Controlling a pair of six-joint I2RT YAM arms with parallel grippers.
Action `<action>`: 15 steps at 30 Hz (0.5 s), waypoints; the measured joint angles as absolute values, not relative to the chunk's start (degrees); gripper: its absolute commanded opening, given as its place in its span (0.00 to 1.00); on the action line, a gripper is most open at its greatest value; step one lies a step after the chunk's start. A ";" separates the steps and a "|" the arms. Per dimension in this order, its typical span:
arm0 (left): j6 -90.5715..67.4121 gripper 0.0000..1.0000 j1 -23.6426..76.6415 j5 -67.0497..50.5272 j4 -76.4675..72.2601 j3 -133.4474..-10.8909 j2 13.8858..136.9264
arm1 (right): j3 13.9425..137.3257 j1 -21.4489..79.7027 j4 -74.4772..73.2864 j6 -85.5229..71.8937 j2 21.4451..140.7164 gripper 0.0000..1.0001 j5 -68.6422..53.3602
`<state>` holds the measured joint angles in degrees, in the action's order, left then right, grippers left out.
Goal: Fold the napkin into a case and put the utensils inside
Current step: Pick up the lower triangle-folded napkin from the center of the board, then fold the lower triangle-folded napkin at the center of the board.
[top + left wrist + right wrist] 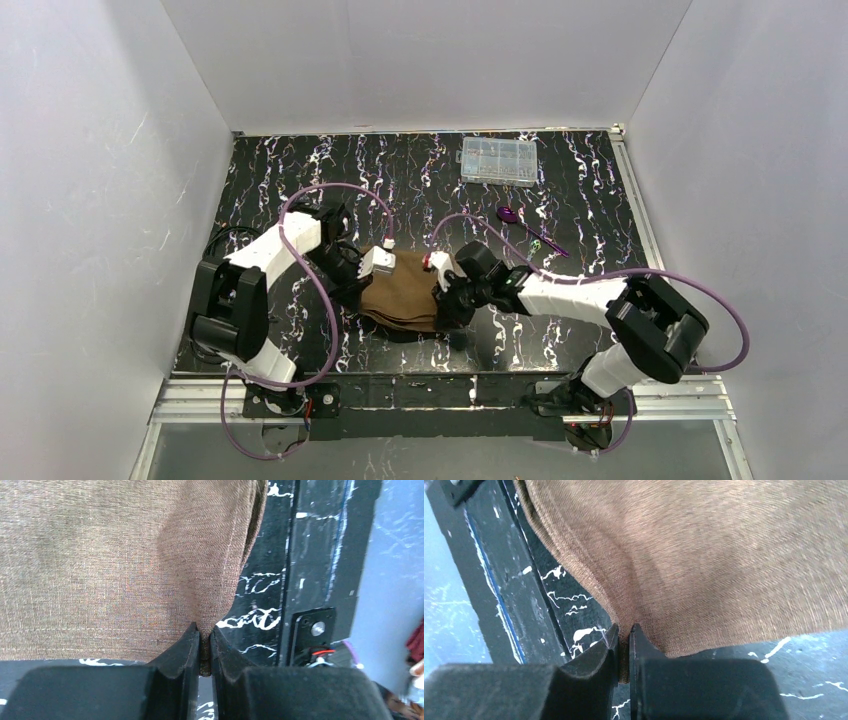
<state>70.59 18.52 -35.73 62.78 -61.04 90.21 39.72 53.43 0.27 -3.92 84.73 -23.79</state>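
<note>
We noted, wrist views only: left pincer (205, 636) and right pincer (624, 632) each clamped narrow on napkin (405, 295) edge. Top view alone showed purple-headed utensil (510, 214) well apart on tabletop (330, 170). Napkin brown, woven, layered, between arms.

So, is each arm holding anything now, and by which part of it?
Both hold the napkin. The left gripper has its jaws shut on one corner, the right gripper on another, each at the cloth's edge.
</note>
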 measured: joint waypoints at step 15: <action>59.59 0.00 18.37 -35.29 61.89 -64.62 95.39 | 48.93 44.03 -4.75 -8.64 94.56 0.13 -41.52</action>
